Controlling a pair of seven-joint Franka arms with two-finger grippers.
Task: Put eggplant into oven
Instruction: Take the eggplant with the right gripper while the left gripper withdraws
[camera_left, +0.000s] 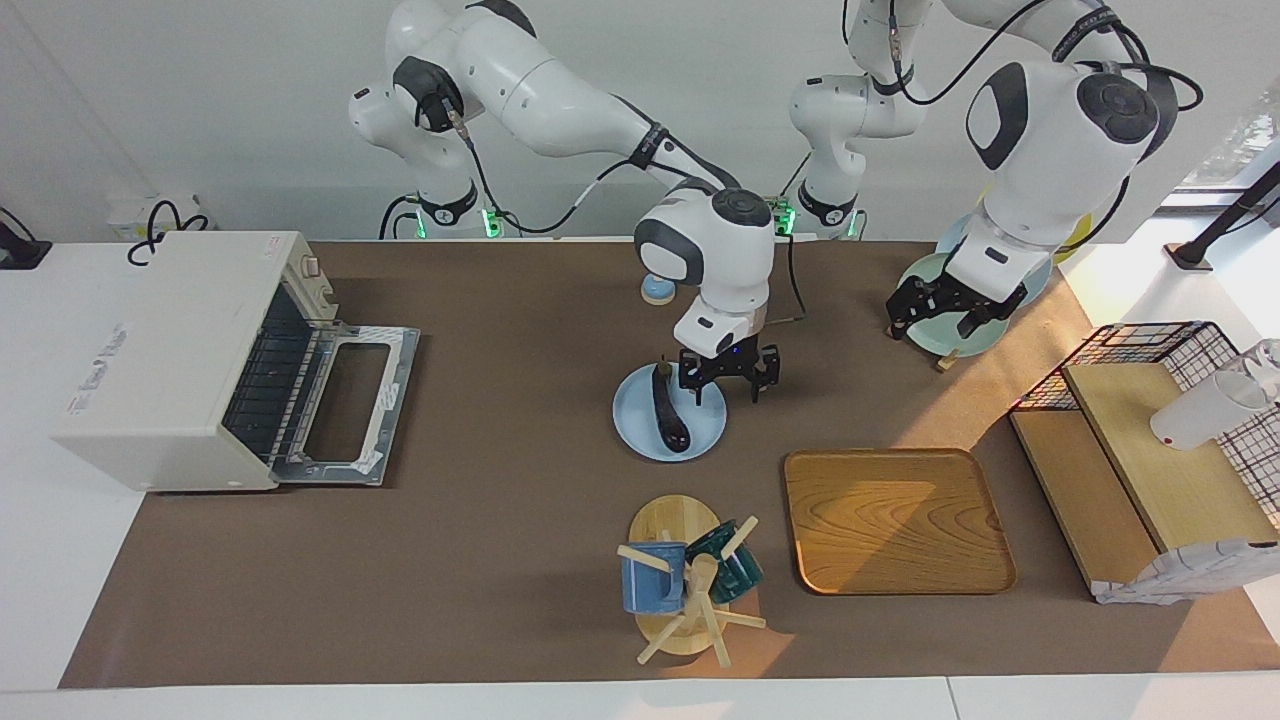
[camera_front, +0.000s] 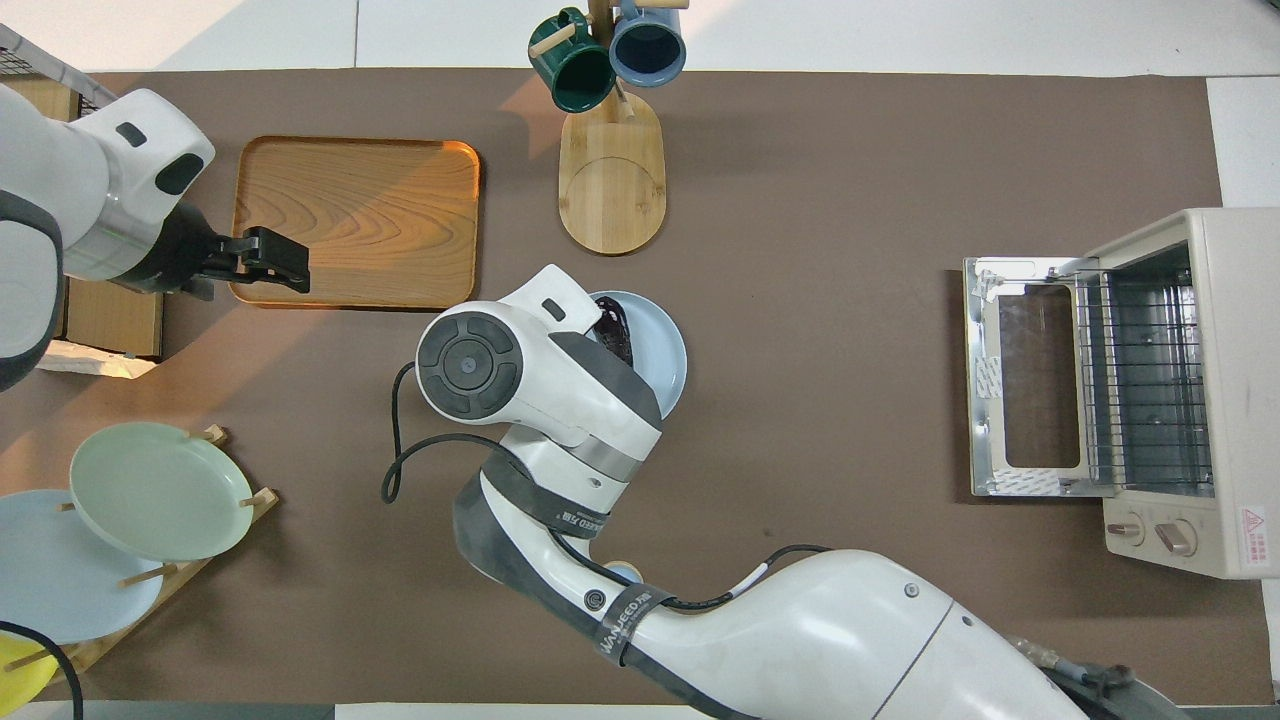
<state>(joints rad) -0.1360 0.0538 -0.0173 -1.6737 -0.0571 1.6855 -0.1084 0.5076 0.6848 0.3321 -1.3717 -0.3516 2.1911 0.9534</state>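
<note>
The dark purple eggplant (camera_left: 668, 410) lies on a light blue plate (camera_left: 640, 435) in the middle of the table. In the overhead view the eggplant (camera_front: 615, 335) is mostly hidden under the right arm's wrist. My right gripper (camera_left: 725, 392) is open and hangs low over the plate's edge, just beside the eggplant toward the left arm's end, not holding it. The off-white oven (camera_left: 170, 360) stands at the right arm's end with its door (camera_left: 350, 400) dropped open and the wire rack (camera_front: 1140, 380) showing. My left gripper (camera_left: 935, 328) is open and empty and waits above the edge of the wooden tray.
A wooden tray (camera_left: 895, 520) and a mug tree (camera_left: 685, 590) with a blue and a green mug stand farther from the robots than the plate. A plate rack (camera_front: 150, 490) and a wire basket with wooden boards (camera_left: 1150, 460) are at the left arm's end.
</note>
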